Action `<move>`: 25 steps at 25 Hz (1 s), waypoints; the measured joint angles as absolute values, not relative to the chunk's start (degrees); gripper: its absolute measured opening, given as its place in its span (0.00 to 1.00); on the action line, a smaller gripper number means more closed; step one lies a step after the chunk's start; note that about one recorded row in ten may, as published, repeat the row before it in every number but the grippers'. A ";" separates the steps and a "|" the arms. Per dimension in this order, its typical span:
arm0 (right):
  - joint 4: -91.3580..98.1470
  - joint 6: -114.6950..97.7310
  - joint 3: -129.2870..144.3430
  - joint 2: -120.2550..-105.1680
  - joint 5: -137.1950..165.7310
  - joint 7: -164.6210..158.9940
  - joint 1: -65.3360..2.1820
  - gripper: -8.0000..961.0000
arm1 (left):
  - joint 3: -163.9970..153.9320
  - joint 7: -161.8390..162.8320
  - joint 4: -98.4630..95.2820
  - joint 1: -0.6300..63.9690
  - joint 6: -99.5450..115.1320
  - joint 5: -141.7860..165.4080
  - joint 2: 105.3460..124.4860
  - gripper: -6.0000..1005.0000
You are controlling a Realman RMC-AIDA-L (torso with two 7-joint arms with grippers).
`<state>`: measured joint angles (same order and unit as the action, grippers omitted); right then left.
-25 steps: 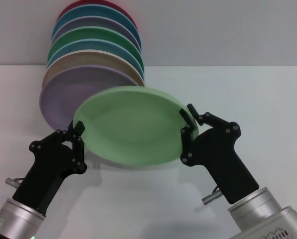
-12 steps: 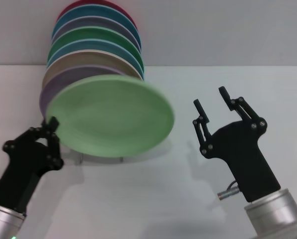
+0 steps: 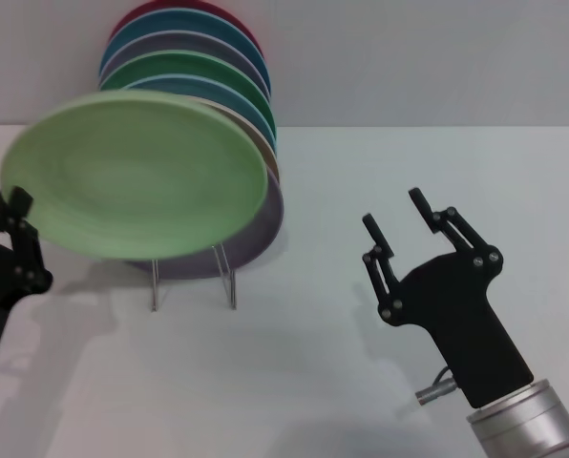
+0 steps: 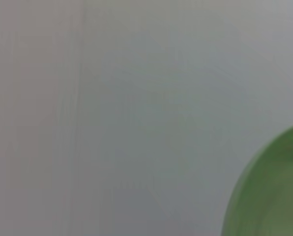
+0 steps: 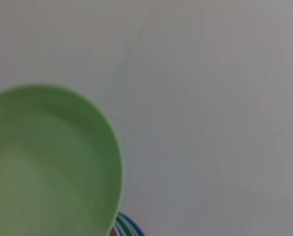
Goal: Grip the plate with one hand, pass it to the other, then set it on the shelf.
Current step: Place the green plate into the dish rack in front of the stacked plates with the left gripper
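The pale mint-green plate (image 3: 136, 176) is held in the air at the left of the head view, tilted, in front of the plates on the rack. My left gripper (image 3: 17, 224) is shut on its left rim. The plate also shows in the left wrist view (image 4: 269, 191) and in the right wrist view (image 5: 48, 162). My right gripper (image 3: 399, 224) is open and empty, at the right, well apart from the plate. The wire shelf (image 3: 194, 277) stands under the stacked plates; only its thin front legs show.
Several plates stand in a row on the rack, among them a lilac-purple plate (image 3: 261, 224), a darker green plate (image 3: 194, 72) and a dark red plate (image 3: 184, 8) at the back. Bare white table (image 3: 294, 372) lies before and right of the rack.
My right gripper has let go of the plate, opened and drawn back to the right. My left gripper has carried the plate up and to the left, in front of the rack.
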<state>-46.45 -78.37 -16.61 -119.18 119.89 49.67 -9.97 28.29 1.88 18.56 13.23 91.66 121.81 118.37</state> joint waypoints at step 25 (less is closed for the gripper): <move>-39.46 -79.04 -21.42 -119.53 112.92 48.67 -10.69 0.46 | 25.55 1.33 7.34 18.20 91.22 122.27 118.47 0.14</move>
